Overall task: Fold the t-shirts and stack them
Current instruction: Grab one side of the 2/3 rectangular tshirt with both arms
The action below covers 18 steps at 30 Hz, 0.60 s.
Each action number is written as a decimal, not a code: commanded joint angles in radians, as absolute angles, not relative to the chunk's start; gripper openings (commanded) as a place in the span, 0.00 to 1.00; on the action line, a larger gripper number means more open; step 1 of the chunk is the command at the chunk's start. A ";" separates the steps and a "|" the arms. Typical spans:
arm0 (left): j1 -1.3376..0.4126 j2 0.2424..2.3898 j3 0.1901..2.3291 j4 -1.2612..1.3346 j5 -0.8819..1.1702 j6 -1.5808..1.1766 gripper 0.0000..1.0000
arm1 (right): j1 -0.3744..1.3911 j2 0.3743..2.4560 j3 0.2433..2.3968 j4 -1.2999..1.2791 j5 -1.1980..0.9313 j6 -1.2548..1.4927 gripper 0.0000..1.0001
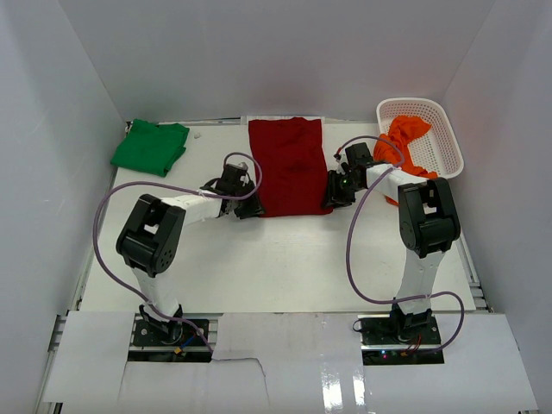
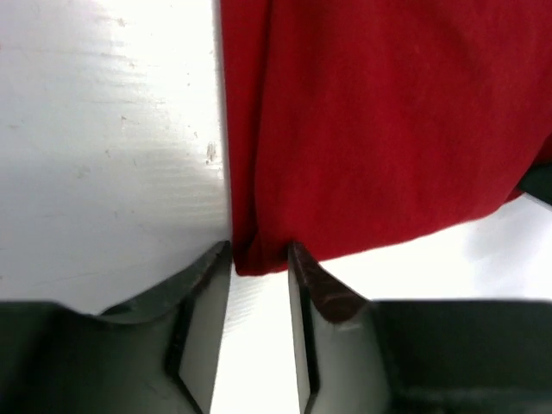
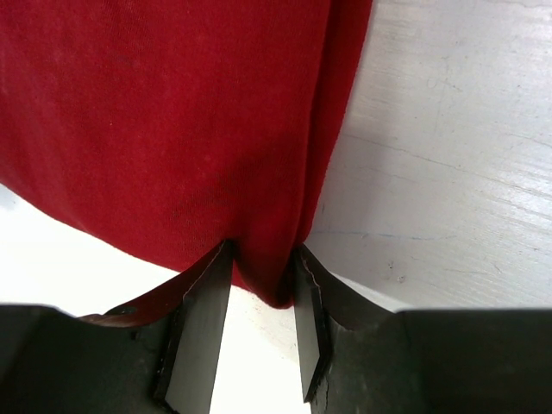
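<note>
Left tool [image 2: 259, 259]: part open around the near left corner, still closing, of the dark red t-shirt [image 2: 379, 129]; cloth is bunched between the two fingertips.
Right tool [image 3: 263, 267]: part open around the same shirt's near right corner, cloth between the fingertips but not yet pinched.
Dark red t-shirt: lies flat at the upper centre of the overhead frame, on the white surface [image 1: 276, 259].
Long axis: runs up and down the overhead frame. The near hem is at the tools and the far end is at the top.
Direction from tools: the whole shirt stretches away from both tools, toward the top of the frame.
Nearer arm: neither; each arm is at the corner on its own side, roughly level with the other.
Likely next move: grip and lift the near hem and carry it toward the far end, both arms together, or the fold will skew.
Green t-shirt [image 1: 151, 147]: folded, upper left of the overhead frame, well apart from the red one.
Orange t-shirt [image 1: 405, 138]: crumpled, spilling over the basket [image 1: 453, 142] at upper right.
Overhead view only: shows all three shirts and the red shirt's full outline.
Wrist views only: show the fingertips around the cloth, hidden overhead by the arms.
</note>
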<state>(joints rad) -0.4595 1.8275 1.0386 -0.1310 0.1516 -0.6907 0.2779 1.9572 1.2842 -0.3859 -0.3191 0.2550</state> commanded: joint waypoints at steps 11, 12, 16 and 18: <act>-0.465 1.997 1.106 -0.198 0.152 -0.652 0.00 | 0.282 1.997 1.258 -0.384 -0.296 0.232 0.08; -0.465 1.999 1.114 -0.205 0.155 -0.640 0.00 | 0.284 1.997 1.252 -0.385 -0.299 0.227 0.08; -0.466 1.956 1.091 -0.225 0.215 -0.627 0.00 | 0.299 1.942 1.177 -0.365 -0.308 0.222 0.08; -0.471 1.913 1.030 -0.227 0.247 -0.632 0.00 | 0.319 1.904 1.128 -0.348 -0.296 0.230 0.08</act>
<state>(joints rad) -0.4599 1.9331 1.1255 -0.1017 0.2325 -0.6693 0.2832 1.9297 1.2125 -0.3122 -0.3283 0.2512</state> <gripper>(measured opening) 0.026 0.090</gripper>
